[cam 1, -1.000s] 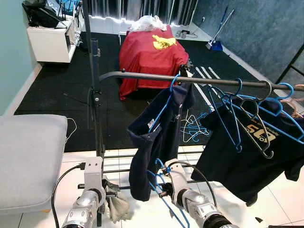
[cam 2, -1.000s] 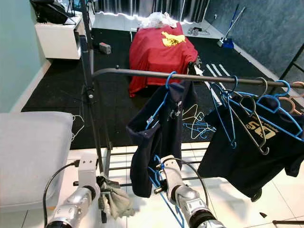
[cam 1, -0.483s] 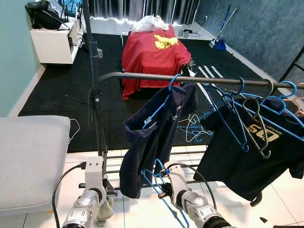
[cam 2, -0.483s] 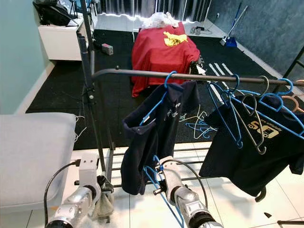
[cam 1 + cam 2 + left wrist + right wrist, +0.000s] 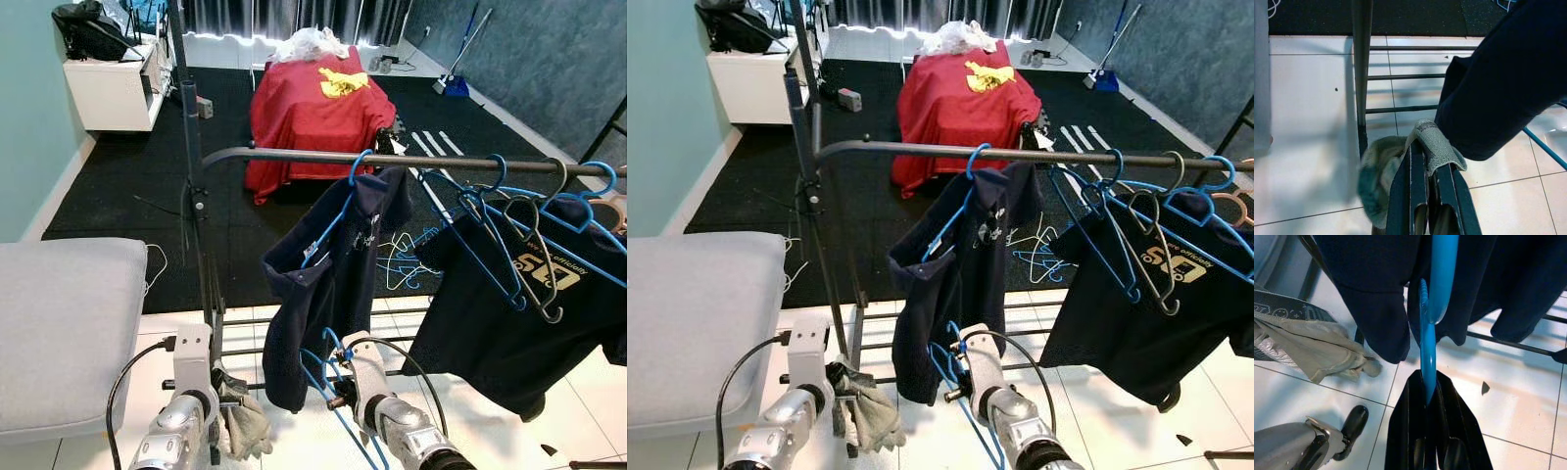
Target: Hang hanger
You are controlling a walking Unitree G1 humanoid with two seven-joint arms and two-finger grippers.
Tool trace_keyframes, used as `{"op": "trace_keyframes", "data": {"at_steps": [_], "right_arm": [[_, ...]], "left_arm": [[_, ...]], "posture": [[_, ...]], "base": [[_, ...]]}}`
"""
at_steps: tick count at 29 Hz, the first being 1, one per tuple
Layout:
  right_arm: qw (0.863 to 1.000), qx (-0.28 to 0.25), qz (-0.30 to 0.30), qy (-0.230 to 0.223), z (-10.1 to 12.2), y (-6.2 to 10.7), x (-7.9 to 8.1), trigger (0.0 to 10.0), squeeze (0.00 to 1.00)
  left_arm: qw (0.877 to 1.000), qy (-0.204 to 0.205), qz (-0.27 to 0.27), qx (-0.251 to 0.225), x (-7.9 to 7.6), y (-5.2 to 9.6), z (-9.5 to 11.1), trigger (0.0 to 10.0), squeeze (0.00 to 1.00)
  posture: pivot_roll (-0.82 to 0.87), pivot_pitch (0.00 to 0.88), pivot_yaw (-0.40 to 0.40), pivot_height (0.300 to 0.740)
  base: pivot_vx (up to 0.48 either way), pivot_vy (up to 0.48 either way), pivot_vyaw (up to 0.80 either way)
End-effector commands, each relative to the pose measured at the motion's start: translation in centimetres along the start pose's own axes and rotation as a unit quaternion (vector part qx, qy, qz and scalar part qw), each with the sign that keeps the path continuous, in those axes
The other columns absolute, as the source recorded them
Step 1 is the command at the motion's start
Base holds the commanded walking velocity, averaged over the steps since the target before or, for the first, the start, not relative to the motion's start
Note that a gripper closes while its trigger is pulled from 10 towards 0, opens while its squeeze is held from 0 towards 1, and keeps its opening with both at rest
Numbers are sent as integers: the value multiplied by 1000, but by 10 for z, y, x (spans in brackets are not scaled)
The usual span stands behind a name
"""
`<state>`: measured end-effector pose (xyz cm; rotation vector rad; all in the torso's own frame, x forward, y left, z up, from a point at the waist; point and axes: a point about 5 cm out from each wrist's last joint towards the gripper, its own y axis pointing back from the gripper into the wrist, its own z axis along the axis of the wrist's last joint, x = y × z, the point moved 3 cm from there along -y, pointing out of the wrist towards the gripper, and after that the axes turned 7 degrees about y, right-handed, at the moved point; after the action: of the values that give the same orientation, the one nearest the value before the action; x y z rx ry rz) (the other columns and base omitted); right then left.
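both fingers pinch: right fingers (image 5: 1426, 404) blue hanger (image 5: 1436, 298), left fingers (image 5: 1422, 169) cloth (image 5: 1400, 161).

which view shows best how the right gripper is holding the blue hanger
The right wrist view: the blue hanger runs straight down between the right gripper's shut black fingers. The eye views show the hanger below the rail beside the arm, but the grip itself is too small to read.

1. The left arm (image 5: 176, 431) is silver, jointed, with a white boxy wrist block and a looping black cable.
2. The right arm (image 5: 397, 426) is likewise silver, with a black cable arching over it.
3. Each gripper has long black fingers (image 5: 1413, 196).
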<state>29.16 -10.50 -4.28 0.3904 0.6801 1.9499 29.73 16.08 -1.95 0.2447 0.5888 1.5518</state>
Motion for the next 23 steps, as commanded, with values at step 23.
{"op": "trace_keyframes", "data": {"at_steps": [23], "right_arm": [[999,-11,-13,-35,4,1,-6,10000,0]], "left_arm": [[1000,15,-6,-2,-6,1,0,10000,0]], "posture": [[29,67,-80,740]], "base": [[0,0,0]]}}
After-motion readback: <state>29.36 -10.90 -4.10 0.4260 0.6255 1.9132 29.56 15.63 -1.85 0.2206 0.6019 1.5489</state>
